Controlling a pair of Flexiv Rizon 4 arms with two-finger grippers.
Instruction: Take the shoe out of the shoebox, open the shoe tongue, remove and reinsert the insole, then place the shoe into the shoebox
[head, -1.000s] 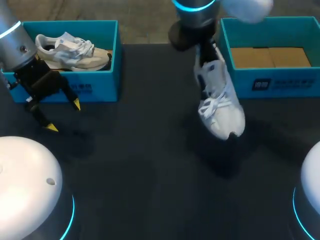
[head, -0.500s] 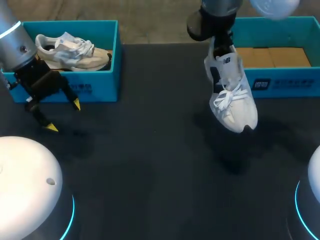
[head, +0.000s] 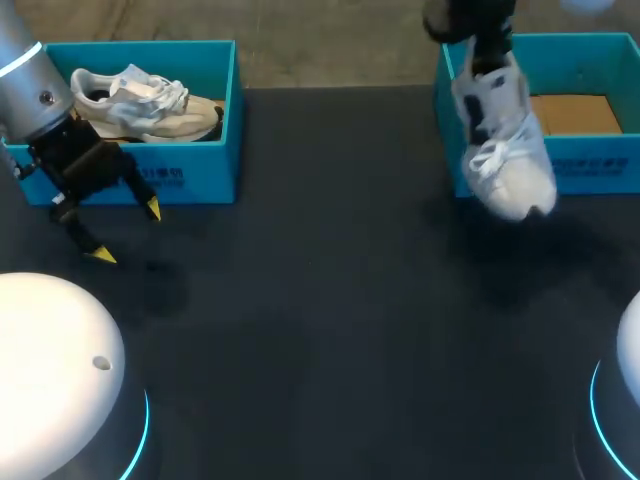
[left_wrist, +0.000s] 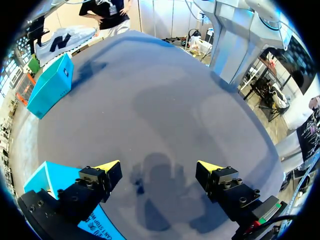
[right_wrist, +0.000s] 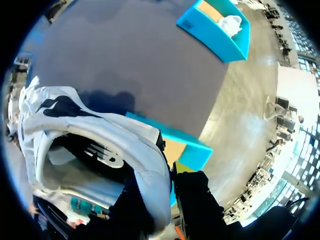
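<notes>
Dark matte table (head: 300, 330) fills my head view, with a teal shoebox at each far corner. On my left, the left shoebox (head: 190, 175) holds a beige sneaker (head: 150, 100) lying on its side. On my right, the right shoebox (head: 590, 165) shows its brown cardboard floor.

My right arm comes in from the far edge with the white shoe (head: 505, 150) hanging from it, heel up and toe down, laces facing my head camera. The shoe is off the table and overlaps the near left corner of the right shoebox. In the right wrist view the right gripper (right_wrist: 167, 195) is clamped on the shoe's heel collar, one dark finger inside the opening and one outside, with the teal box wall just beyond the heel.

My left gripper (head: 125, 232) hangs in front of the left shoebox, close to its front wall, its yellow tips spread wide with nothing between them. Its wrist view looks down at bare table between the fingers, with a corner of the left shoebox beside one finger, and the right shoebox well ahead.
</notes>
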